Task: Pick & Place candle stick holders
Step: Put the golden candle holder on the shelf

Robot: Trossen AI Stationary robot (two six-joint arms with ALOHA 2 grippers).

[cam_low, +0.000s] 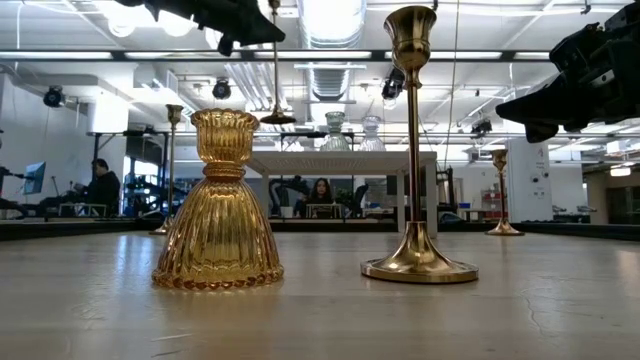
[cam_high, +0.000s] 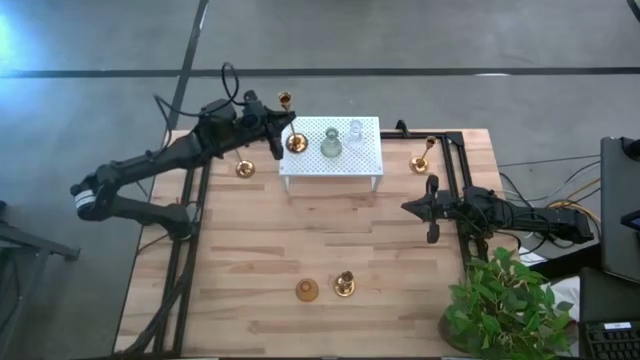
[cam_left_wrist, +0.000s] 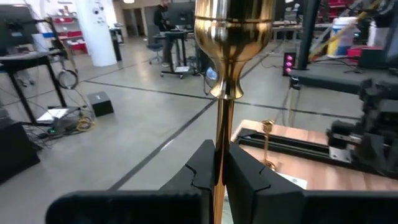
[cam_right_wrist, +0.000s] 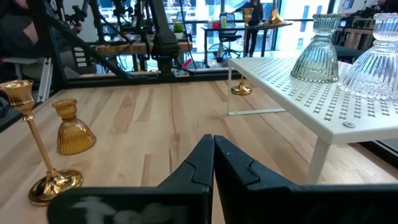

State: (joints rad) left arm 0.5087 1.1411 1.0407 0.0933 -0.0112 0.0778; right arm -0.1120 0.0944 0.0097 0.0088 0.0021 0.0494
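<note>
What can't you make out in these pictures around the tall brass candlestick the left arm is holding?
- Tall brass candlestick: in the left wrist view, its base is hidden below the left gripper's fingers and its cup is cut by the edge.
- White perforated metal rack: from above, whether the base touches it is unclear.

My high view looks straight down, my low view sits level near the amber holder (cam_low: pixel 219 205); both share the rack (cam_high: pixel 330 160).

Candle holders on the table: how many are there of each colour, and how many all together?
Tall shiny brass candlesticks: 4
Amber ribbed glass holder: 1
Grey-green glass holder: 1
Clear glass holder: 1
Total: 7
</note>
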